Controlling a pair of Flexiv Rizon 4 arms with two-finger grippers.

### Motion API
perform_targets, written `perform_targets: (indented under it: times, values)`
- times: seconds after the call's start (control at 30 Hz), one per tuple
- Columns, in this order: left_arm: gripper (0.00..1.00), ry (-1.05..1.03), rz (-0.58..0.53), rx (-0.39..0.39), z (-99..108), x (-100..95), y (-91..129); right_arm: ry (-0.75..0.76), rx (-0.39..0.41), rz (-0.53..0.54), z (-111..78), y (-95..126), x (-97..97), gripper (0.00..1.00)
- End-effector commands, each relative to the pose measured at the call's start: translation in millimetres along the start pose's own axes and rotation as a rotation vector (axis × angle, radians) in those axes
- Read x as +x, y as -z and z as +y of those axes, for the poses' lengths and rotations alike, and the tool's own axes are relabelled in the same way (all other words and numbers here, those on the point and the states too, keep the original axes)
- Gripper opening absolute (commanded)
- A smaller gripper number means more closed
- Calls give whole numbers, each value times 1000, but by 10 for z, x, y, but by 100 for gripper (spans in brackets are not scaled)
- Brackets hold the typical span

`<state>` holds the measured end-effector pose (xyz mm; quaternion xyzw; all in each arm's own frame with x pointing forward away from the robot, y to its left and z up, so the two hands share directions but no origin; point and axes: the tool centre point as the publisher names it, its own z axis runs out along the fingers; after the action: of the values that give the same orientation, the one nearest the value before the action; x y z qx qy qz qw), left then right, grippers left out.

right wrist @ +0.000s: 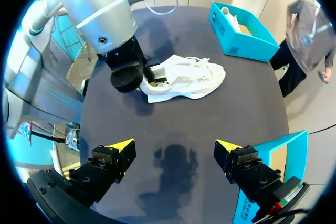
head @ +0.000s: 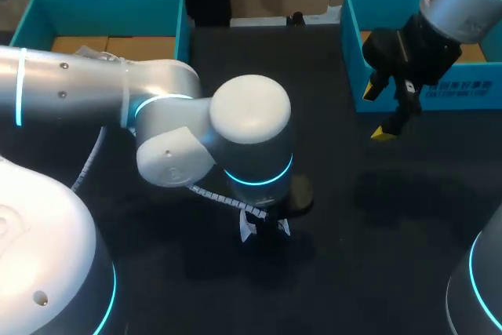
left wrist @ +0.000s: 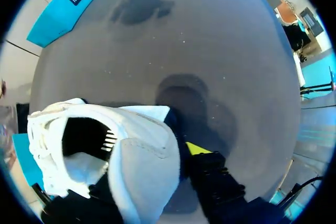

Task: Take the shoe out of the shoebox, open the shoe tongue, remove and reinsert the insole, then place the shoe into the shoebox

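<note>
Nearest: left arm, low across bench from left edge to centre. Left shoebox at far left edge: brown cardboard floor, something white at one end, unclear what. White shoe outside both boxes, on bench at centre, heel end clamped in left hand. Bare bench between shoe and right hand. Right hand raised, fingers spread, holding nothing, just beside right shoebox at far right edge; brown floor showing.

The dark bench carries a white shoe near its middle — and two teal boxes at the far edge, the left shoebox and the right shoebox, well apart.
</note>
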<state>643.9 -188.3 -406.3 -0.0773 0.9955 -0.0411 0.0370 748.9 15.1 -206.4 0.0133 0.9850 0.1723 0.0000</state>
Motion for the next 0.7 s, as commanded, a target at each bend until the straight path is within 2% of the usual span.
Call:
perform_targets:
  times: [0.03,0.07,0.13,0.27,0.4,0.43,0.7]
  values:
    - [24,1,23,15,28,-2,-72,0,2,-1,-3,-9,0,100]
    - [8,2,28,14,42,8,-70,0,2,-1,-3,-9,0,100]
    - [0,1,43,21,65,18,-69,0,2,-1,-3,-9,0,100]
    - [0,7,68,24,105,58,-53,0,2,-1,-3,-9,0,100]
    - [0,7,87,39,155,131,64,0,2,-1,-3,-9,0,100]
    - [0,7,91,10,154,159,127,0,2,-1,-3,-9,0,100]
    - [0,-3,68,-58,151,206,597,0,2,-1,-3,-9,0,100]
